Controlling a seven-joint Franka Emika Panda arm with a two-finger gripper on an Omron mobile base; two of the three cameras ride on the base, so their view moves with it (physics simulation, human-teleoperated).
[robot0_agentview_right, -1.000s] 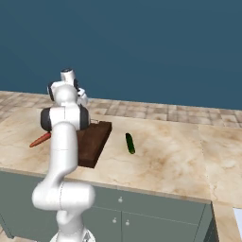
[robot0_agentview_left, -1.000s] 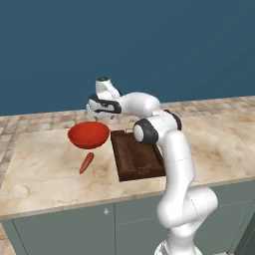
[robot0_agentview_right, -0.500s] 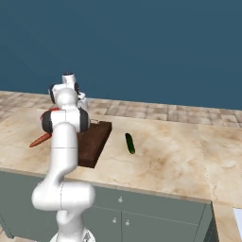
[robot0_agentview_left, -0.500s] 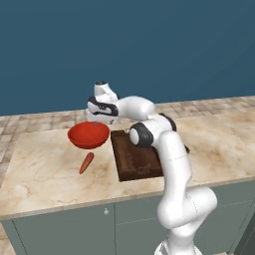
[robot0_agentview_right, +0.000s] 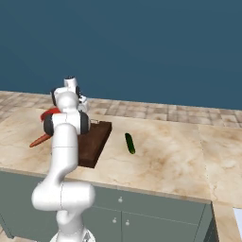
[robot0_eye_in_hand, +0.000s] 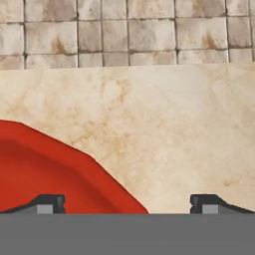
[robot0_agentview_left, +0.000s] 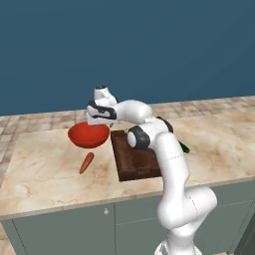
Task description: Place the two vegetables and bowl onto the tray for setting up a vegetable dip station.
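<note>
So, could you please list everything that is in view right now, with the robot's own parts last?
bowl: one, glossy red, on the counter left of the tray, under the gripper
carrot: one, orange-red, on the counter in front of the bowl
tray: one, dark brown, mid-counter, nothing visible on it
cucumber: one, dark green, on the counter right of the tray
counter: one, beige marble, over grey cabinets
gripper: one, dark fingertips spread wide, over the bowl's rim
arm: one, white, reaching over the tray

Both base views look forward and down from behind the arm, left and right, sharing the marble counter (robot0_agentview_left: 45,174), wooden tray (robot0_agentview_left: 130,159) and carrot (robot0_agentview_left: 86,163), while the hand view hangs close over the red bowl (robot0_eye_in_hand: 45,174)
</note>
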